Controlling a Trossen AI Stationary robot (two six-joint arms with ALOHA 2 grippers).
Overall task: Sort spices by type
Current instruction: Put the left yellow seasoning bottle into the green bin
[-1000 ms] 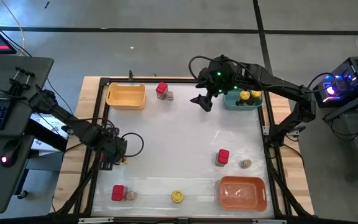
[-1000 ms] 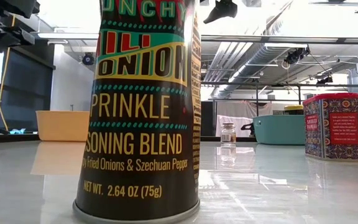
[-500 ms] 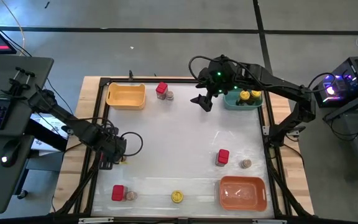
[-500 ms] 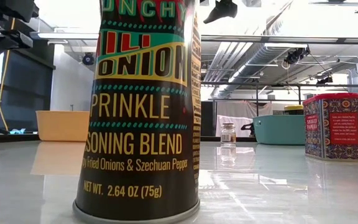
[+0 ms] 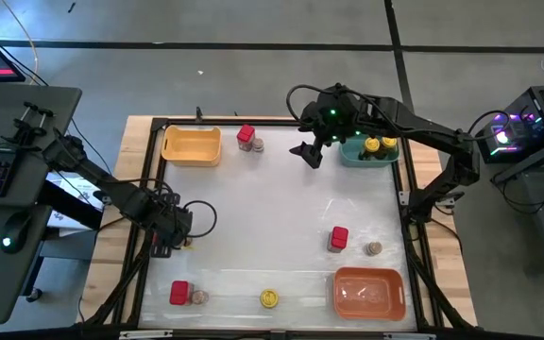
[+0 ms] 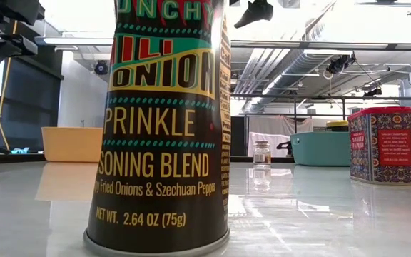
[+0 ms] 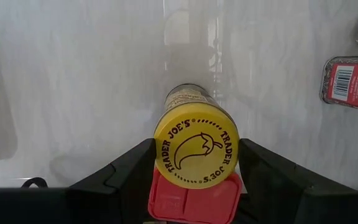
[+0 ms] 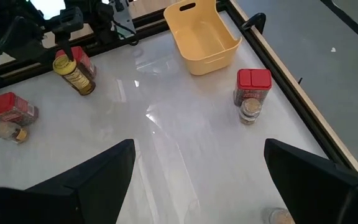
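My left gripper points down at the table's left side, part open around a yellow-lidded spice jar. A red boxy spice stands close against that jar. My right gripper hangs open, high over the far side beside the teal tray, with nothing between its fingers. The teal tray holds yellow-lidded jars. Loose on the table stand a red box with a small jar, another such pair, a third pair, and a yellow-lidded jar. My left gripper has the jar's yellow lid between its two fingers, one finger on each side of the rim. The fingers come from above, pointing down. The jar stands about upright below them; I cannot tell whether its foot rests on the table.
A yellow tray stands at the far left corner and an orange tray at the near right corner. A dark frame rims the table. The middle of the table lies bare.
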